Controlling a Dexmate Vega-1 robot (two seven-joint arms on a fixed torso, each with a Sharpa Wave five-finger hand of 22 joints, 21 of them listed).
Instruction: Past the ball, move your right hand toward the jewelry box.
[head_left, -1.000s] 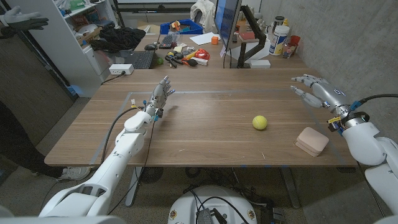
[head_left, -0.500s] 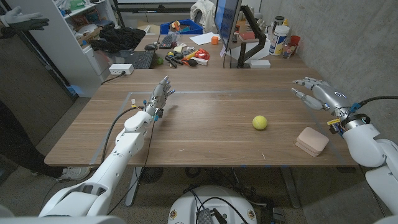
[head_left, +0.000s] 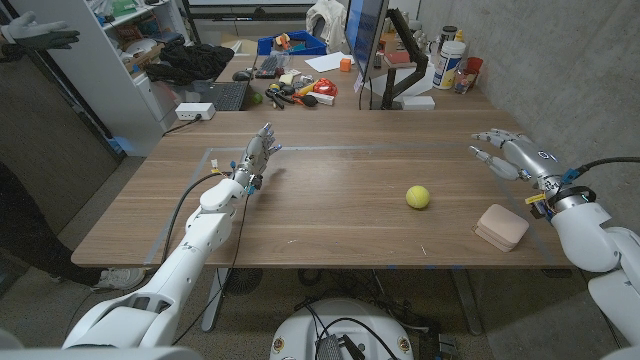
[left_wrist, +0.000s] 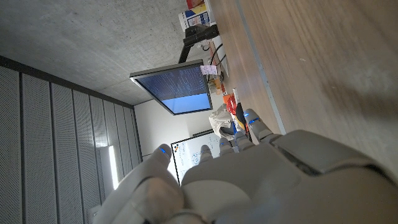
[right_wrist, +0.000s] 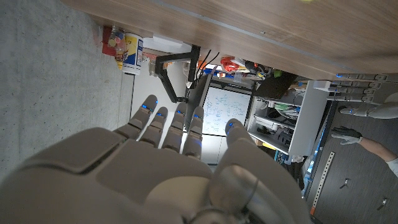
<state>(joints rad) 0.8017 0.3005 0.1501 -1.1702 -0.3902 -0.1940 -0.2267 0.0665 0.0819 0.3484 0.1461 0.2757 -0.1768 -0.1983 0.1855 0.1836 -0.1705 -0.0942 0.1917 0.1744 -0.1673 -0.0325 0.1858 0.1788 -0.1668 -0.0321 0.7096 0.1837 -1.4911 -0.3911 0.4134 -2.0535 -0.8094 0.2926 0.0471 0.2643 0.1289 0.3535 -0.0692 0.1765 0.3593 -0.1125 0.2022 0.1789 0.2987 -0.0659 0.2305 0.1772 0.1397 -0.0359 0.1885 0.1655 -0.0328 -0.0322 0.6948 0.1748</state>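
Lower right, the jewelry box (head_left: 501, 227) looks light, cushioned (likely slippery); grasp its 2 long sides. Right hand (head_left: 508, 155) hovers released, empty.

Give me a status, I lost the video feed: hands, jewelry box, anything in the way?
Right hand open, above table's far right. Left hand open, holding nothing. Jewelry box near front right edge, untouched. Ball to its left, off the path.

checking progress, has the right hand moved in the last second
Yes. In the head view the right hand has slid slightly down and toward the right table edge, closer to the jewelry box; the ball stayed put.
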